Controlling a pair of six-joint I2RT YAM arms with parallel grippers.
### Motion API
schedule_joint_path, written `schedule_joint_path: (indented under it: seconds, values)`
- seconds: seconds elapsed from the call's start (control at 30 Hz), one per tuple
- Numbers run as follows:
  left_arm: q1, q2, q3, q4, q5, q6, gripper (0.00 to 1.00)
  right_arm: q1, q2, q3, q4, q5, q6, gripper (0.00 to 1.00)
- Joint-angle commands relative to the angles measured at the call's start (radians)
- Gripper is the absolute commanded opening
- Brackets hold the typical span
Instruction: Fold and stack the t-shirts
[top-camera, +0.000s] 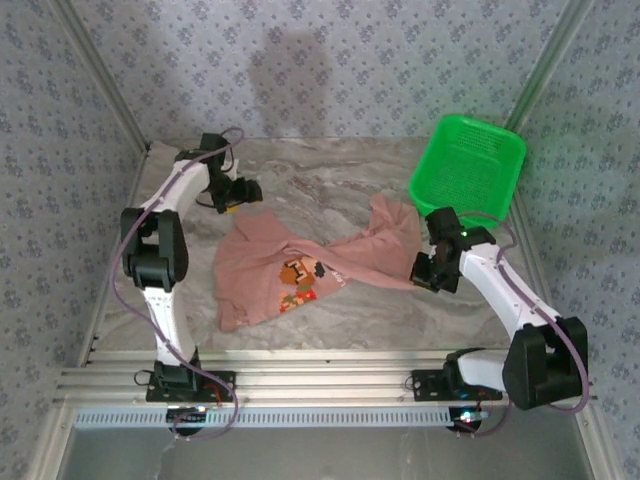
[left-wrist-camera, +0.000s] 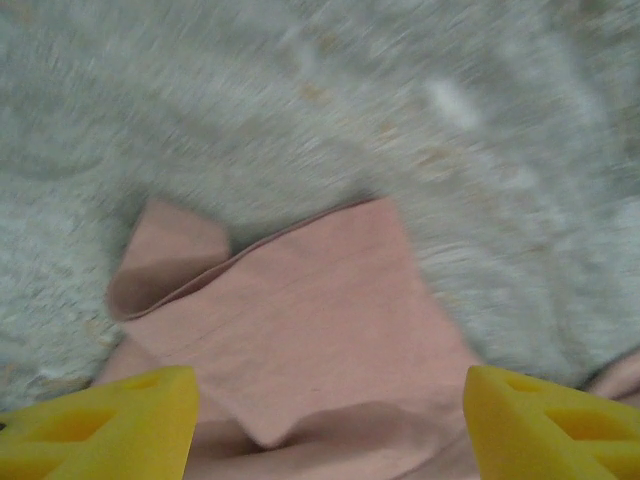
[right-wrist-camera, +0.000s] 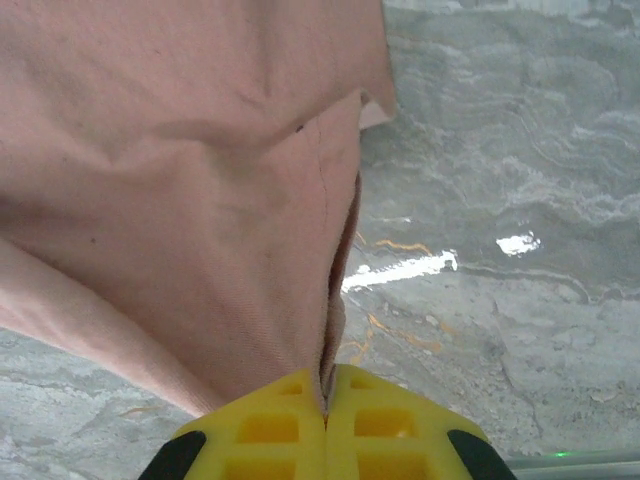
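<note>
Our pink t-shirt (top-camera: 300, 265) is lying crumpled in the middle of the marble-look table (top-camera: 330, 185), with the little orange and brown graphic (top-camera: 298, 280) showing on top toward the near side. The shirt's right side is pulled out toward the far right, close to the green basket (top-camera: 468, 165) that sits in the far right corner.

Our right gripper (top-camera: 425, 272) is clamped tight on the shirt's right edge. In the right wrist view we see the yellow pads (right-wrist-camera: 270, 425) pressed together with a fold of pink cloth pinched between them, and the fabric stretches away from there.

Our left gripper (top-camera: 243, 192) is at the far left, just past the shirt's far left corner, and its jaws are spread wide with nothing in them. From the left wrist camera the two yellow fingers (left-wrist-camera: 110, 425) sit well apart above a folded-over flap of the shirt lying on the table. That view is a bit blurry.
</note>
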Motion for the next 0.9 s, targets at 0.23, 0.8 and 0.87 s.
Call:
schedule_joint_path:
  seconds: [0.23,0.8,0.87]
  values:
    - [0.027,0.112,0.086,-0.054,-0.104,-0.043,0.67,0.009,0.005,0.045,0.0,-0.015,-0.035,0.0]
    - [-0.045,0.129,0.05,-0.063,-0.012,-0.038,0.13,0.011,0.016,0.074,0.018,-0.003,-0.032,0.0]
    - [-0.061,0.071,0.024,-0.031,-0.004,-0.043,0.1,0.012,0.014,0.073,0.024,0.001,-0.029,0.0]
